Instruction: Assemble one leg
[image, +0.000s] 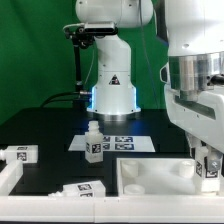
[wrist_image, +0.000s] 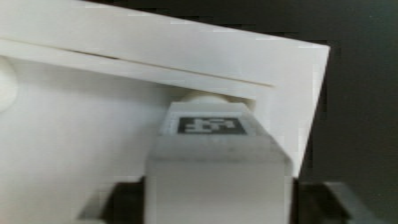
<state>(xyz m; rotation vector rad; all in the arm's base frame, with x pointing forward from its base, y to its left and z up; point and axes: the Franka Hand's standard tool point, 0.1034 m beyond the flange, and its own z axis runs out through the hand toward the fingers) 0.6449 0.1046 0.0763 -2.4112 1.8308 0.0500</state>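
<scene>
My gripper (image: 205, 152) is at the exterior view's right, shut on a white leg (image: 209, 169) with black-and-white tags. It holds the leg upright over the right end of the large white tabletop (image: 150, 176). In the wrist view the leg (wrist_image: 214, 150) sits between the dark fingers (wrist_image: 125, 202) of the gripper (wrist_image: 217, 205). The leg's stubby neck touches the tabletop (wrist_image: 160, 70) near a corner. The hole itself is hidden.
Another leg (image: 94, 143) stands upright just in front of the marker board (image: 122, 142) in front of the robot base (image: 112, 90). Two more legs lie on the black table, one at the left (image: 20, 155) and one at the front (image: 82, 188).
</scene>
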